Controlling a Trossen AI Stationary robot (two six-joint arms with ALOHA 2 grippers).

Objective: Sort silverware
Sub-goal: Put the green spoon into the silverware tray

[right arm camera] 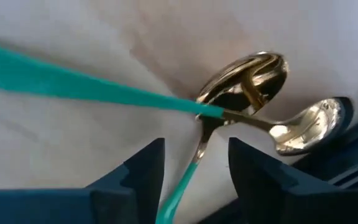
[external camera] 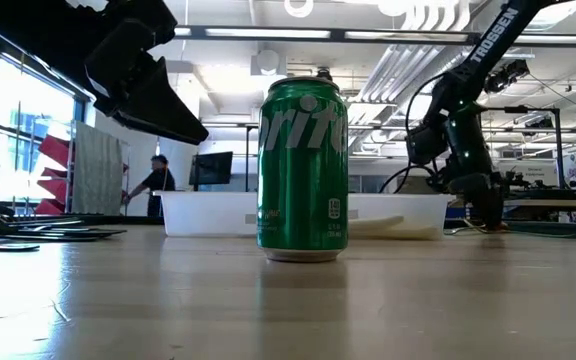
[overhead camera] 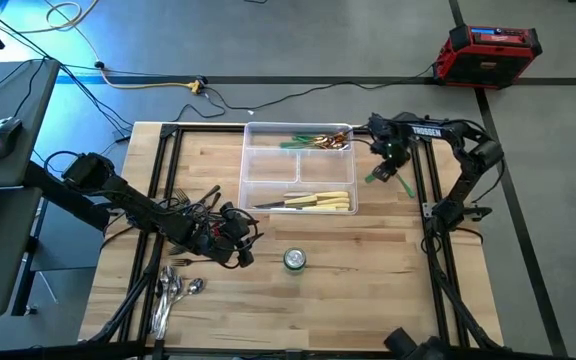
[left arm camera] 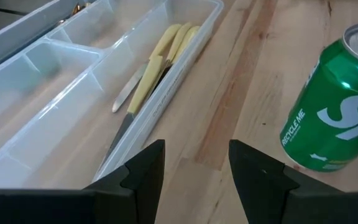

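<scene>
Two green-handled spoons with gold bowls lie crossed on the wood to the right of the clear tray (overhead camera: 298, 170); one spoon (right arm camera: 73, 84) lies over the other spoon (right arm camera: 247, 78). My right gripper (right arm camera: 194, 152) is open just above them, its fingers either side of the lower spoon's handle (right arm camera: 178, 193), and shows over them in the high view (overhead camera: 396, 158). My left gripper (left arm camera: 194, 152) is open and holds nothing, low over the table between the tray and the green can (left arm camera: 334, 118). Cream-handled knives (overhead camera: 318, 202) lie in the tray's near compartment, green-handled pieces (overhead camera: 318, 142) in its far one.
Dark forks (overhead camera: 193, 205) lie in a heap beside my left arm, and shiny spoons (overhead camera: 173, 290) near the table's near left corner. The green can (overhead camera: 294, 260) stands upright just right of my left gripper. A person stands in the room behind (external camera: 153, 185).
</scene>
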